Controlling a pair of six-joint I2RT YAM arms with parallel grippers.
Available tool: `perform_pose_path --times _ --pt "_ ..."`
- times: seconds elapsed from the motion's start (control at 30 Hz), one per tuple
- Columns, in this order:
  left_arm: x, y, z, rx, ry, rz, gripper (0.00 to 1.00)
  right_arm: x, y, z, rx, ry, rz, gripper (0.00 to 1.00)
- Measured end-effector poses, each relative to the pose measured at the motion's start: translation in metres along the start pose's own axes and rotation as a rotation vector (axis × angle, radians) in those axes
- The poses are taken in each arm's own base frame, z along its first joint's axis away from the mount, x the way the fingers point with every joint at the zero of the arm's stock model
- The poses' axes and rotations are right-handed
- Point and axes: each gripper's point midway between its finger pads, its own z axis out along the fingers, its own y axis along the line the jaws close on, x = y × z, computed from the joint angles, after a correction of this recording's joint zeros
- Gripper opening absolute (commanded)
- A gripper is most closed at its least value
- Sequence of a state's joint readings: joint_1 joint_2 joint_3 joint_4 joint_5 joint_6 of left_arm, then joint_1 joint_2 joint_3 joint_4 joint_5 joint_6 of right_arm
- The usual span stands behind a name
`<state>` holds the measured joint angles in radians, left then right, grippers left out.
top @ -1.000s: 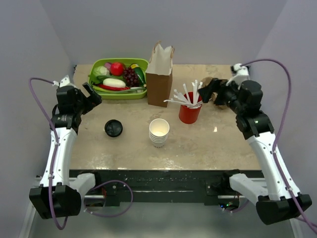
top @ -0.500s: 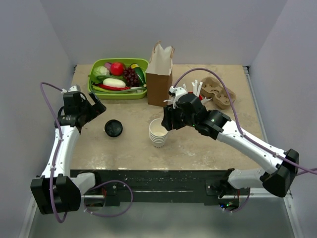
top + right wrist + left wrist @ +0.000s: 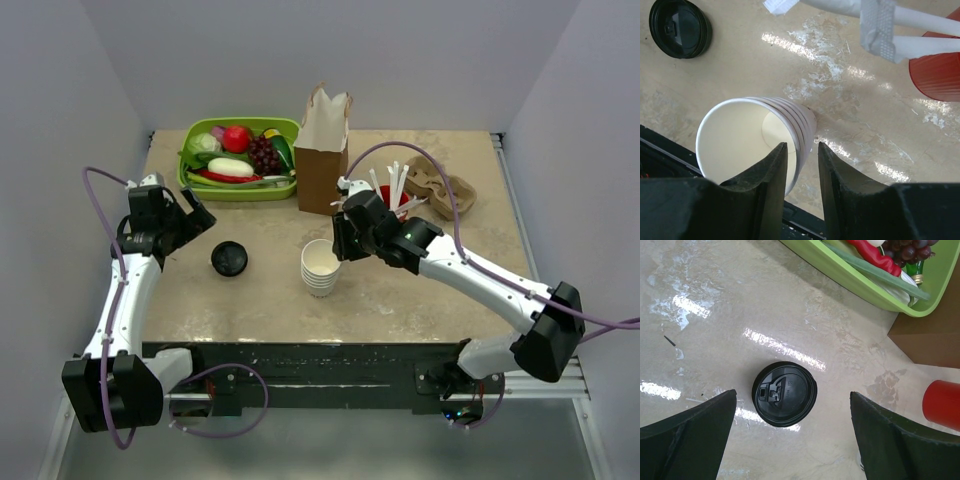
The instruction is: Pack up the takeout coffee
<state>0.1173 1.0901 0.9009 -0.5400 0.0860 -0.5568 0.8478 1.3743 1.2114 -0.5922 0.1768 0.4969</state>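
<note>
No takeout coffee with a lid on it shows in any view. A stack of lidless white paper cups (image 3: 321,267) (image 3: 755,140) stands at the table's middle. My right gripper (image 3: 338,240) (image 3: 801,146) straddles the stack's right rim, one finger inside the top cup and one outside. Its jaws are narrowed, and a gap shows beside the outer finger. A loose black lid (image 3: 228,259) (image 3: 784,394) (image 3: 680,27) lies flat to the left. My left gripper (image 3: 186,214) (image 3: 792,395) hovers over the lid, wide open and holding nothing.
A brown paper bag (image 3: 323,150) (image 3: 930,340) stands open behind the cups. Right of it is a red cup (image 3: 385,228) (image 3: 937,70) of wrapped straws. A green tray (image 3: 245,193) (image 3: 840,275) of toy produce sits back left, and a cardboard cup carrier (image 3: 445,185) back right.
My right arm swung from the back right to the cup stack and its jaws narrowed over the rim. The left arm shifted slightly toward the lid, then held still.
</note>
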Motion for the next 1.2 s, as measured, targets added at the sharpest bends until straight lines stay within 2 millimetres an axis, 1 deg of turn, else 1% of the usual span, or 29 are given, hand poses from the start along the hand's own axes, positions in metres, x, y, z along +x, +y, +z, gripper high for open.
perform_pose_path --times 0.03,0.07,0.13,0.33,0.53,0.67,0.9,1.03,1.2 --pt "0.000 0.000 0.000 0.001 0.001 0.000 1.00 0.001 0.000 0.001 0.001 0.004 0.002 0.28" --pt "0.001 0.000 0.000 0.002 0.003 0.000 1.00 0.002 0.001 0.002 0.000 0.006 0.004 0.22" --pt "0.002 0.000 0.001 0.003 0.006 -0.001 0.99 0.002 0.002 0.002 -0.001 0.008 0.010 0.18" --pt "0.006 0.001 0.002 0.002 0.021 -0.001 1.00 0.003 0.002 0.002 0.000 0.010 0.025 0.15" --pt "0.007 0.002 0.003 0.001 0.026 -0.001 1.00 0.006 0.002 0.002 0.005 0.028 0.036 0.00" --pt "0.007 0.002 0.003 0.000 0.026 -0.001 1.00 0.005 0.003 0.000 0.002 0.030 0.040 0.00" --pt "0.008 0.001 0.003 0.003 0.030 -0.001 1.00 -0.009 0.009 -0.009 -0.019 0.003 0.045 0.00" --pt "0.011 -0.003 0.002 0.030 0.046 0.002 1.00 -0.016 0.016 -0.014 -0.049 -0.008 0.049 0.00" --pt "0.014 -0.011 0.001 0.077 0.066 0.020 1.00 -0.016 0.020 -0.016 -0.068 -0.001 0.056 0.00"
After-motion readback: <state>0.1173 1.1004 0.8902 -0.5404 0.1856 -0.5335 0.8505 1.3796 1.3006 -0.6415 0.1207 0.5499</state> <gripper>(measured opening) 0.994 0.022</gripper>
